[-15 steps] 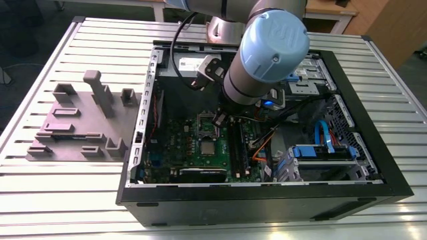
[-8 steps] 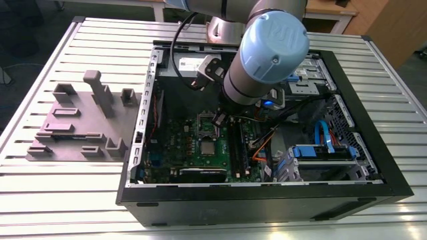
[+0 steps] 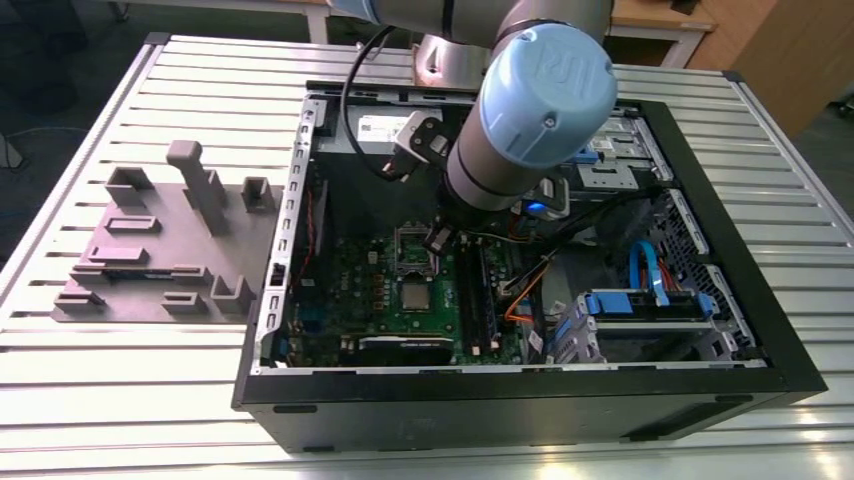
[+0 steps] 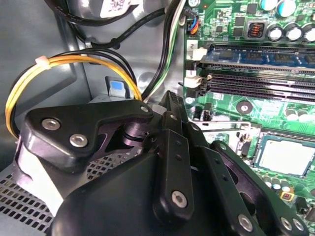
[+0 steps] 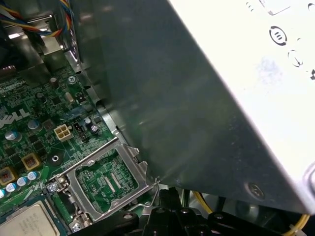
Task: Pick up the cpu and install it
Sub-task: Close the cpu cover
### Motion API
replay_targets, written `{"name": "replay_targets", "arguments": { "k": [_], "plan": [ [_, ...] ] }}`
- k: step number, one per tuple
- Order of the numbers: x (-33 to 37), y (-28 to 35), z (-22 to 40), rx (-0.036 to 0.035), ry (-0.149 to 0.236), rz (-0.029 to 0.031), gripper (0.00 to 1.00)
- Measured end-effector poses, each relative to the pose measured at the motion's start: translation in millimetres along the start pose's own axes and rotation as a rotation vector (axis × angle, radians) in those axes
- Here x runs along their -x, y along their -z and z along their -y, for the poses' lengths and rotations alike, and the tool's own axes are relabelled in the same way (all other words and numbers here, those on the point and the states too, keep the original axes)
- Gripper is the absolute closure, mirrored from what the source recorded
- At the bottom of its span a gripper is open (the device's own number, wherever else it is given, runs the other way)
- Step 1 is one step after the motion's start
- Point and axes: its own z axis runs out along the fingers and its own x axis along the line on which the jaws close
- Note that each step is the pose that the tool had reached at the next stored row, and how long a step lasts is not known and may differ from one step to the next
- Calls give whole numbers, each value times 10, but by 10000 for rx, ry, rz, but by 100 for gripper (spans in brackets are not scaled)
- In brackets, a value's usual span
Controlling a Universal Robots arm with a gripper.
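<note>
One open computer case lies on its side on a ribbed metal table, with wooden furniture standing behind it at the far end of the room. On the table toward the exterior view's left, just beside the case, sits a grey-mauve tray with upright blocks. The robot arm reaches down from the far side into the case, its pale blue joint hanging over the green motherboard. The cpu is not in the gripper: it lies flat in its socket on the board, silver top up, seen in both wrist views. Next to it the metal socket frame stands swung up and open, tilted off the board. The gripper is down inside the case beside that frame, between the board and a grey metal box with yellow cables looping past it. In the second wrist view its black links draw in to one narrow tip, the jaws looking pressed together with nothing visible between them. In the first wrist view that tip sits right at the frame's raised corner, near a thin wire lever; whether it touches either I cannot tell.
</note>
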Motion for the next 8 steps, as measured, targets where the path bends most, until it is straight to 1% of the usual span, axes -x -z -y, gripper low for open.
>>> {"name": "replay_targets", "arguments": {
  "k": [4,5,8],
  "plan": [
    [2,7,-2,-84,-10,-129,90],
    [3,10,-2,-95,-12,-147,90],
    [7,27,-7,-103,-13,-159,90]
  ]
}}
